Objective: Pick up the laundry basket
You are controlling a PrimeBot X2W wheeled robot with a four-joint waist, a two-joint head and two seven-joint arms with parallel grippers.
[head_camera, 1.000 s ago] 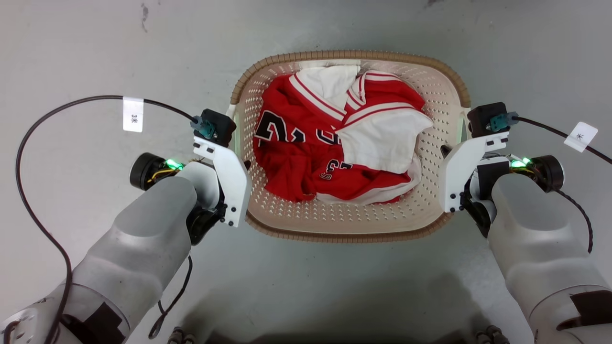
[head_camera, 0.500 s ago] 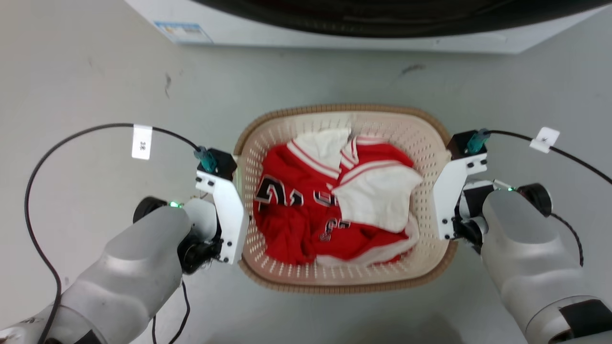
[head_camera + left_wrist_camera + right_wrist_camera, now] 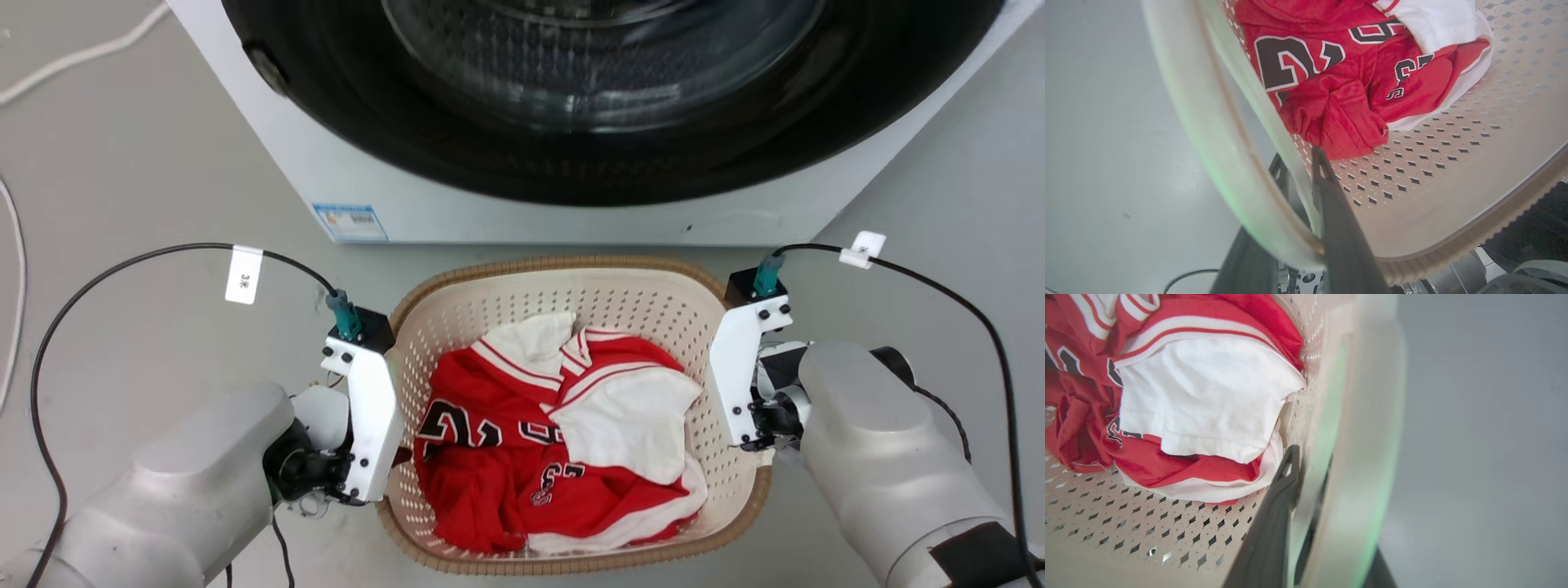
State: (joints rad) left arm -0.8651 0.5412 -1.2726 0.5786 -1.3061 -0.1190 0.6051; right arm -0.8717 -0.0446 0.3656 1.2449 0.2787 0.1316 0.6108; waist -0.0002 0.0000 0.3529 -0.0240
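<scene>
The left gripper [image 3: 1298, 157] is pinching the left side of the laundry basket [image 3: 571, 265]: in the left wrist view one dark finger is lying inside against the perforated wall and the other is pressing from outside, with the pale handle band caught between them. The right gripper [image 3: 1308, 461] is doing the same on the opposite side, one finger inside the wall and its partner partly hidden behind the white handle, so both pairs are clamping plastic rather than standing spread. A green glow is tinting each handle in the wrist views.

Inside the basket a crumpled red jersey [image 3: 490, 441] with dark numerals and white trim is lying on the perforated bottom, and a white cloth panel [image 3: 620, 425] is folding over its right half, close to the right inner finger without touching it. The basket is sitting between the two pale forearms, low in the head view. Just beyond its far brown rim a white washing machine [image 3: 522, 214] is standing with its dark round door opening [image 3: 604, 82] facing the robot and a small label [image 3: 349, 222] at its lower left corner. Black tagged cables [image 3: 245, 275] are looping from both wrists over the grey floor [image 3: 122, 163], and a white cord [image 3: 73, 57] is trailing at the far left
</scene>
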